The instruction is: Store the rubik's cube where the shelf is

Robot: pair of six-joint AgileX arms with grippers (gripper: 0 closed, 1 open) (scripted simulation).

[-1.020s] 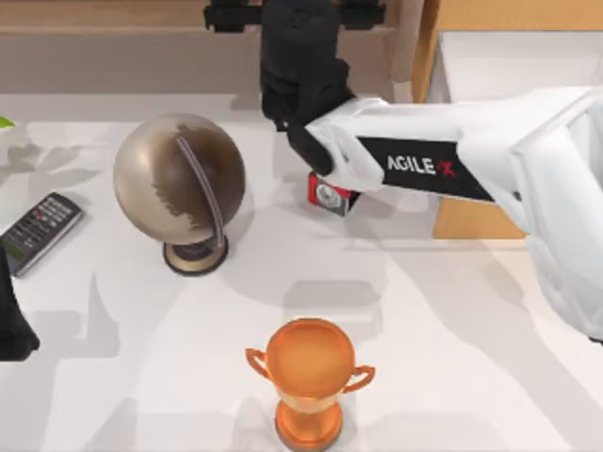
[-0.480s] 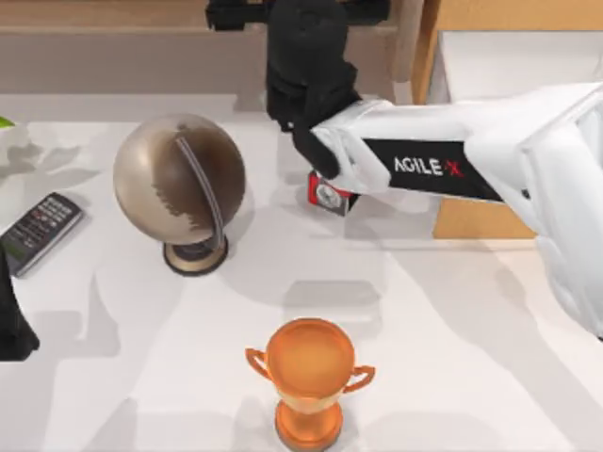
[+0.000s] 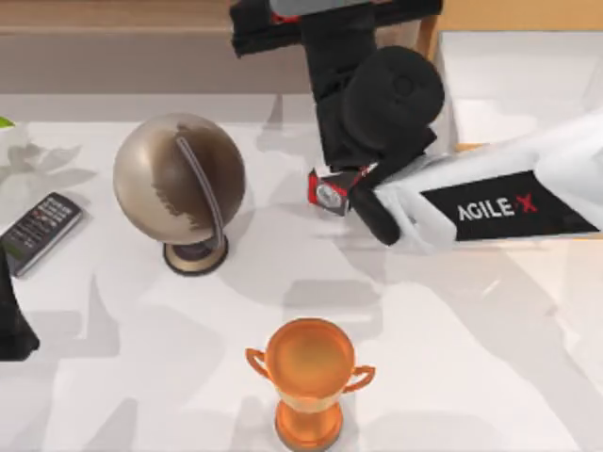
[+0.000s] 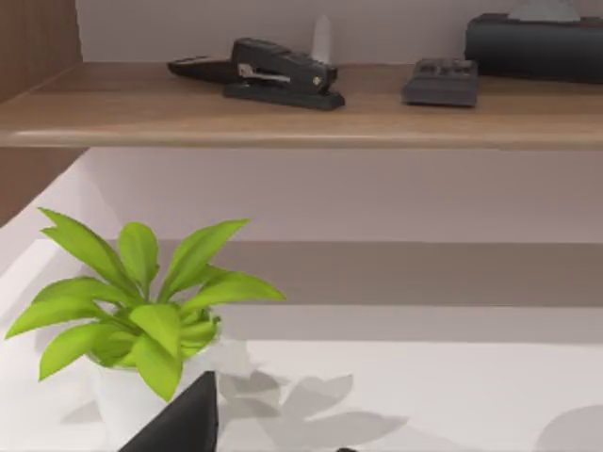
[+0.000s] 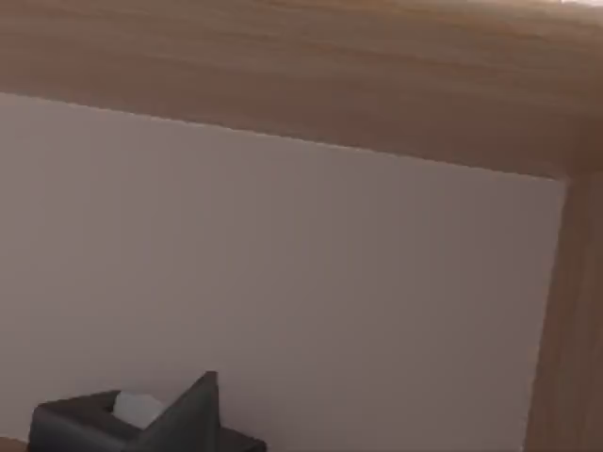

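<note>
**Right gripper up at the shelf, cube barely in sight**

In the top view the left arm (image 3: 11, 330) sat parked at the table's 8 o'clock edge. A remote (image 3: 40, 230) lay at 9 o'clock, just beside the arm. A bronze globe (image 3: 179, 184) stood toward 10 o'clock and an orange trophy (image 3: 309, 377) at 6 o'clock. Just past centre toward 12 o'clock was the red, white and black emblem cube (image 3: 329, 193), which was not the task's thing.

The white right arm (image 3: 490, 207) reached in from 3 o'clock. The right gripper (image 3: 325, 21) was at 12 o'clock, over the shelf (image 3: 113, 17). Its wrist camera looked at the shelf's back wall and a dark tissue box (image 5: 89, 419). What its grip held, if anything, could not be told.

A red-and-grey sliver just beyond the gripper at the 12 o'clock edge was probably the rubik's cube (image 3: 280, 15), at the shelf. Too little of it showed to be sure.

By my judgement the cube would handle as light, stiff and smooth-faced, and not fragile, though its layers could twist under an uneven squeeze. The best hold would be square across two opposite flat faces at mid-height. It should go down flat on the board so that it neither tips nor slides.
</note>
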